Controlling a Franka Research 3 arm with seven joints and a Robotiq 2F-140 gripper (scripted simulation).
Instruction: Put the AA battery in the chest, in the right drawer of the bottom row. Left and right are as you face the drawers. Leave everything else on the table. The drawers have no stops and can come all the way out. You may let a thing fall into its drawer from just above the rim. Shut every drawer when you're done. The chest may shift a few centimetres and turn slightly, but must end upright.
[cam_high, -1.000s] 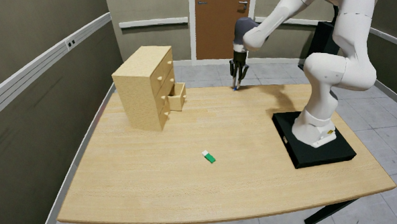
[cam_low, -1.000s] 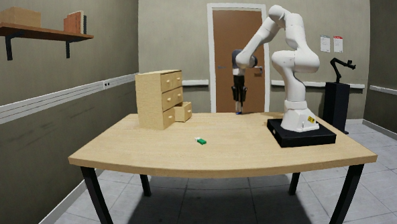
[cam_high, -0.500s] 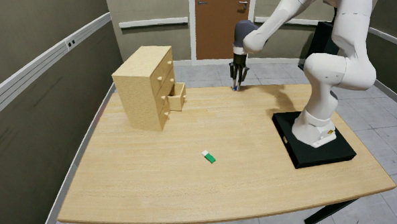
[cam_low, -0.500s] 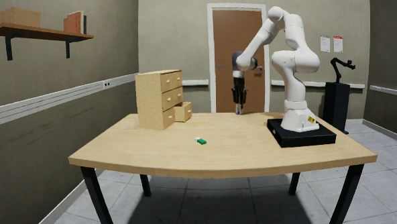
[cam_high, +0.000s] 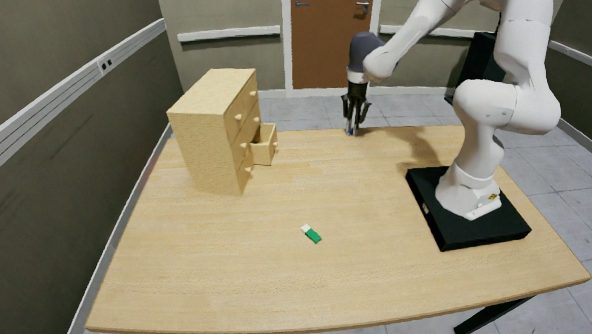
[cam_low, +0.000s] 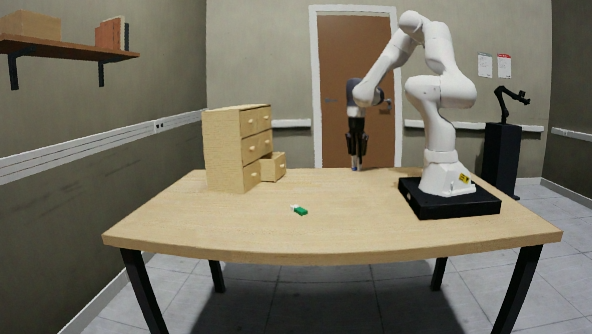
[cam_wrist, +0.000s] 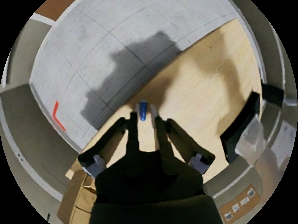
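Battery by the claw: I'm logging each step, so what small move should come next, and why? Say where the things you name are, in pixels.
I'd gently tighten the claw (cam_high: 353, 133) (cam_low: 357, 167) (cam_wrist: 144, 109) before lifting: the blue battery (cam_high: 350, 132) (cam_low: 354, 168) (cam_wrist: 143, 111) sits between the fingertips, low at the table's far edge, and I can't tell whether both fingers grip it.

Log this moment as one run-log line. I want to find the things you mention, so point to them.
claw (cam_high: 353, 133) (cam_low: 356, 168) (cam_wrist: 144, 109): fingers either side of battery (cam_high: 350, 132) (cam_low: 354, 168) (cam_wrist: 143, 112), grip unclear | lower right drawer (cam_high: 262, 154) (cam_low: 273, 168): open | USB stick (cam_high: 313, 235) (cam_low: 300, 211): on table (cam_high: 210, 280) (cam_low: 330, 240) (cam_wrist: 195, 95)
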